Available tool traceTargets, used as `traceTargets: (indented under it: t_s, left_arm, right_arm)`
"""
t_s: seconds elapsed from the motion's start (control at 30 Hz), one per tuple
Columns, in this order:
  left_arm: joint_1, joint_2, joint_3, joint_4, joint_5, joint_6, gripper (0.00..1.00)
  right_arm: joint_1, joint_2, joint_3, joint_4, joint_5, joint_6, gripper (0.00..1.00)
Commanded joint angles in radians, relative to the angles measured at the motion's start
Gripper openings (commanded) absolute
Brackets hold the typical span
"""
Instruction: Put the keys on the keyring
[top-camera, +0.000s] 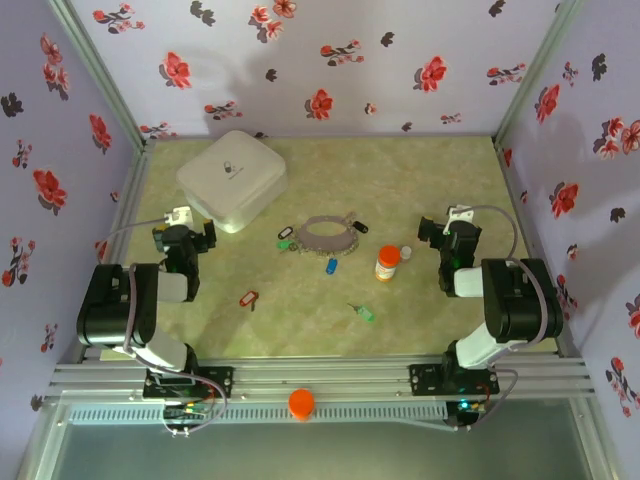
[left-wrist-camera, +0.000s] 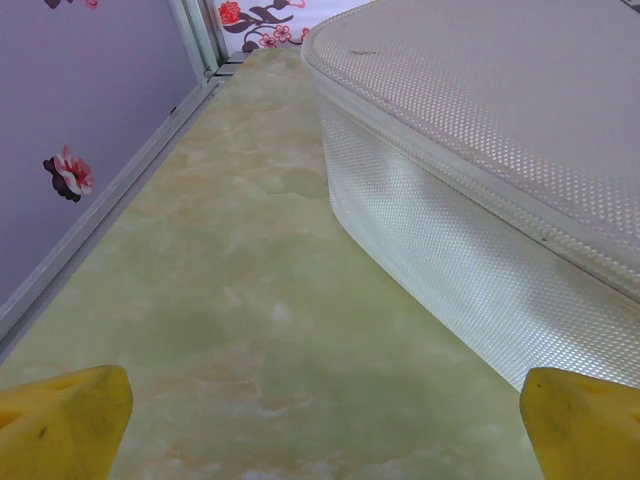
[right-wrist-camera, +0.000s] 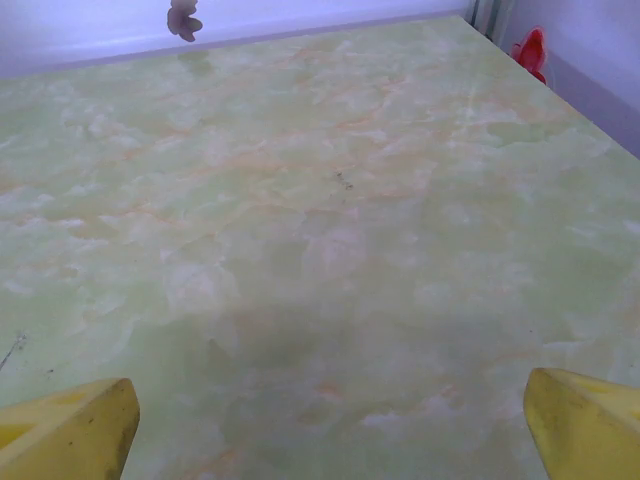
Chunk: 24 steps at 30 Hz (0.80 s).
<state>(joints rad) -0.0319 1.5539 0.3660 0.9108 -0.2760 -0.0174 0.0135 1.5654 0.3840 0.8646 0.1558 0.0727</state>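
**Current state.** No key is held. The left pincer (left-wrist-camera: 320, 440) is wide, with its yellow fingertips (left-wrist-camera: 62, 425) far apart over bare worktop (top-camera: 300, 335) and the white box (left-wrist-camera: 480, 180) just beside it on the right. The right pincer (right-wrist-camera: 325, 440) is equally wide, near the right edge.

**Location of parts.** The keyring (top-camera: 328, 236) lies flat near the centre of the worktop, slightly toward the far edge.
- The white-tagged key (top-camera: 283, 238) and the black-tagged key (top-camera: 360, 224) lie at its rim. You cannot tell whether either is threaded.
- The blue-tagged key (top-camera: 331, 265) lies just on its near side.
- The red-tagged key (top-camera: 248, 297) and the green-tagged key (top-camera: 364, 312) lie well apart from it, toward the near edge.
- A pill bottle (top-camera: 387, 263) stands just right of the ring.

**Procedure.** The step in hand is judged to be the first approach.
1. Steady the ring with one pincer.
2. Fetch a loose key with the other, gripping it by the plastic tag so that the hole stays free.
3. Approach past the bottle without tipping it.

**Surface and enclosure.** The worktop is smooth, pale green and marbled, so flat metal will probably slide on it. Descend squarely and close slowly. Lilac walls (top-camera: 400, 60) printed with red flowers enclose the far, left and right edges.
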Motion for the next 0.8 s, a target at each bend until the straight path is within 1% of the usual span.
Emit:
traceTargets:
  t_s: [0.0,0.77]
  left_arm:
    - [0.003,-0.008,0.014,0.011,0.006,-0.008,1.00]
    - [0.003,-0.007,0.017,0.006,0.010,-0.008,1.00]
  right_arm:
    - [-0.004,-0.003,0.010,0.014,-0.007,0.014,0.99]
    - [-0.007,-0.002,0.015,0.009,-0.012,0.018,0.99]
